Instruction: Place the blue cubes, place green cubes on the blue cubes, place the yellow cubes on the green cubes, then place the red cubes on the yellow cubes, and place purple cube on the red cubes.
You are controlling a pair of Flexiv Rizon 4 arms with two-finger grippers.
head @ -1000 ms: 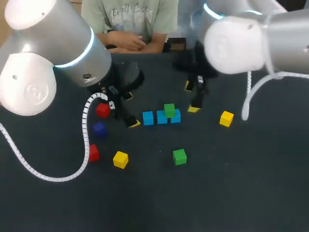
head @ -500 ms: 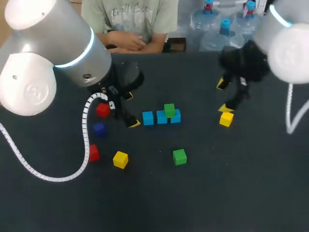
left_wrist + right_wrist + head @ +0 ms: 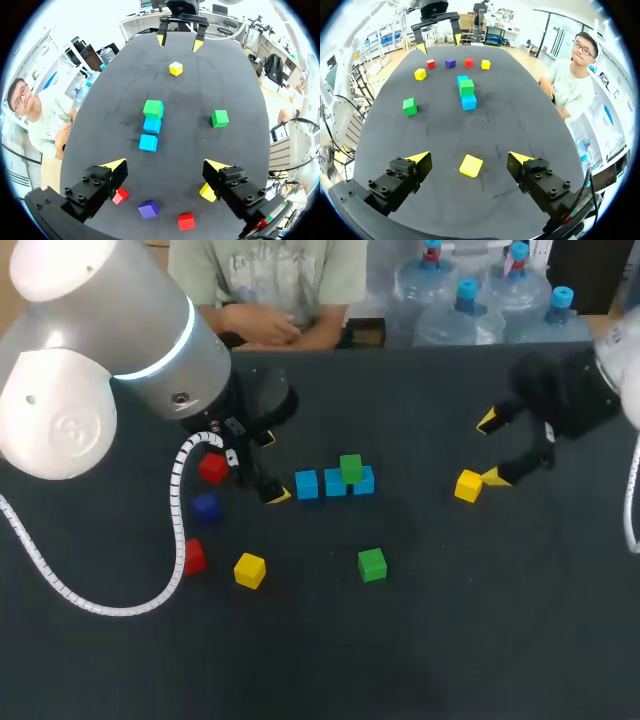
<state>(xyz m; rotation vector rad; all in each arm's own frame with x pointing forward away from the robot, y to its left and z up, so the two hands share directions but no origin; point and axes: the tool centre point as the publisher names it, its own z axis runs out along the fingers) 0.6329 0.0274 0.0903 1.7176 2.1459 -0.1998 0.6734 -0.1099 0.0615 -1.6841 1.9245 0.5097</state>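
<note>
Eleven cubes are lying on the table (image 3: 420, 640). Three blue cubes (image 3: 306, 484) are sitting in one row near the middle. Of two greens, the stacked green (image 3: 350, 468) is resting on top of that row, toward its right-arm end; which blue it is bearing on cannot be told. The loose green (image 3: 372, 564) is lying on the cloth nearer the robot, well apart from the row. Of three yellows, the right yellow (image 3: 468, 485) is sitting alone, well apart from the row, the left yellow (image 3: 250, 570) is lying near the left group, and the third is lying by the far red. Of two reds, the far red (image 3: 212, 468) is sitting just beside the left arm's cable (image 3: 180, 500), and the near red (image 3: 193, 556) is showing partly behind that cable. One purple cube (image 3: 206, 507) is lying between the reds. The left gripper (image 3: 270, 467) is hanging with its fingers spread and holding nothing, one tip just beside the end blue cube. The right gripper (image 3: 490, 448) is likewise released; in its wrist view the right yellow (image 3: 471, 165) is lying ahead of it, between the spread fingers and touching neither. All cubes are sitting well in from the table's edges, and bare cloth is showing between the row, the loose green and the right yellow.
</note>
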